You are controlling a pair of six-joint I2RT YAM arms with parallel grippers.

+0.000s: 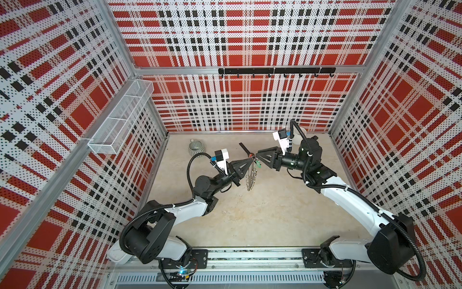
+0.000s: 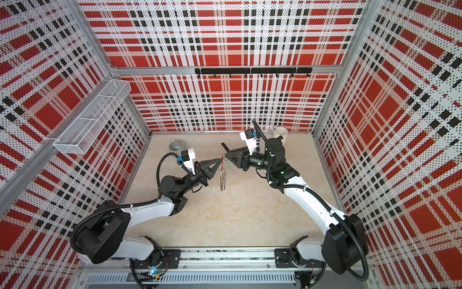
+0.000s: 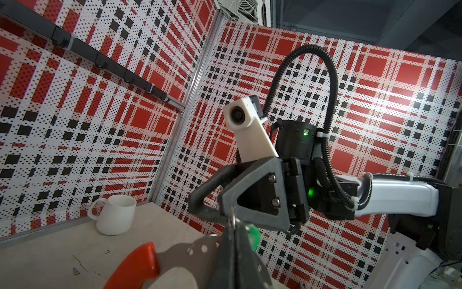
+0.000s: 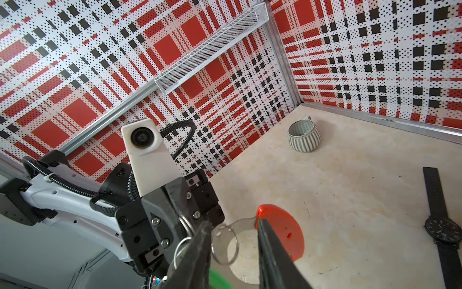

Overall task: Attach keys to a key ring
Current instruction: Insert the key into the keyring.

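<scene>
Green plastic, the key tag (image 1: 258,164) is dangling just beside the top of the key ring (image 1: 251,176), which we are pinching aloft in the left gripper (image 1: 248,160). We are straddling that top with the right gripper (image 1: 258,155), jaws partly apart; whether the tag is threaded on yet, we cannot tell.

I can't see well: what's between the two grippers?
The key ring, pinched by the left gripper, and the green tag; both top views show it.

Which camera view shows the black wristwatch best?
The right wrist view: the wristwatch lies with dial and strap clear. Both top views show only its strap end; the left wrist view shows none.
</scene>
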